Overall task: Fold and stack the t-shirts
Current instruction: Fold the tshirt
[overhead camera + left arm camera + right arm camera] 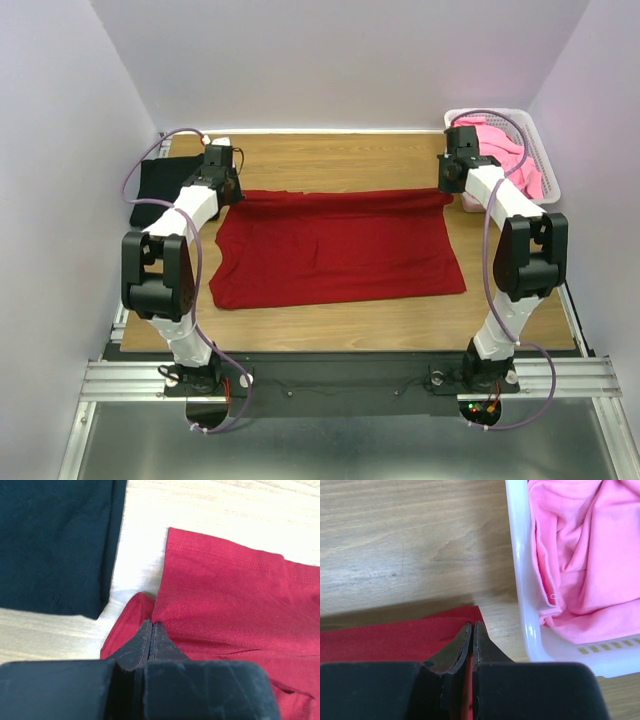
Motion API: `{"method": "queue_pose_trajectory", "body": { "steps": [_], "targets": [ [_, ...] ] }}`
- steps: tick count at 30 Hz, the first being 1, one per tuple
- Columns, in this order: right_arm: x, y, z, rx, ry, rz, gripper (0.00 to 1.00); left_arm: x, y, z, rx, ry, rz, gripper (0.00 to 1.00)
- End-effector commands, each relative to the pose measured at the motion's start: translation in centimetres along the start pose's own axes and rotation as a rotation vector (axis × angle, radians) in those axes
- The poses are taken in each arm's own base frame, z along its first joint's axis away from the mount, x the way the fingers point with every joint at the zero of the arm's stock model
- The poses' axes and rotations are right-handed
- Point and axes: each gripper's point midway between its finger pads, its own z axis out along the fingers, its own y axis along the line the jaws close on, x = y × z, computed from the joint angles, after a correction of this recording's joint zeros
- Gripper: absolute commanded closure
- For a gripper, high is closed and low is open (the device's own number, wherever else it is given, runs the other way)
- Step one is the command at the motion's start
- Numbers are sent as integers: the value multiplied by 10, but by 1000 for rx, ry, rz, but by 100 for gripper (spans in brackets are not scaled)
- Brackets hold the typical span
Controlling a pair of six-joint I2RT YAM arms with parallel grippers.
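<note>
A dark red t-shirt (pixel 335 250) lies spread across the middle of the table, its far edge stretched between my two grippers. My left gripper (pixel 236 192) is shut on the shirt's far left corner (pixel 165 605). My right gripper (pixel 447 187) is shut on the shirt's far right corner (pixel 440 630); red cloth shows between its jaws. A folded black t-shirt (pixel 160 190) lies at the far left, also in the left wrist view (pixel 55 545). Bright pink t-shirts (pixel 505 160) are heaped in the basket, also in the right wrist view (pixel 585 555).
A white plastic lattice basket (pixel 548 160) stands at the far right corner; its rim (pixel 520 570) is close to my right gripper. Walls close in the table at the left, back and right.
</note>
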Motion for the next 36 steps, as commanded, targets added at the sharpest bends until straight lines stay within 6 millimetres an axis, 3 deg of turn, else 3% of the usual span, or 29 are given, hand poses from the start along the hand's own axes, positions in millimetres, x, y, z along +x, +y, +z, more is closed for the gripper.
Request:
{"method": "queue_pose_trajectory", "body": {
  "steps": [1,16,26,36],
  "targets": [
    [-18,-11,-17,30,-74,46,100,-7,16,-23,-57,-39,-18,100],
    [-6,-23,-30,77,-74,71,99,22,23,-31,-64,13,-24,100],
    [24,-23,-20,92,-9,79,99,33,24,-29,-63,40,-20,100],
    [65,-15,3,103,95,130,99,74,30,-18,-101,160,-41,100]
  ]
}}
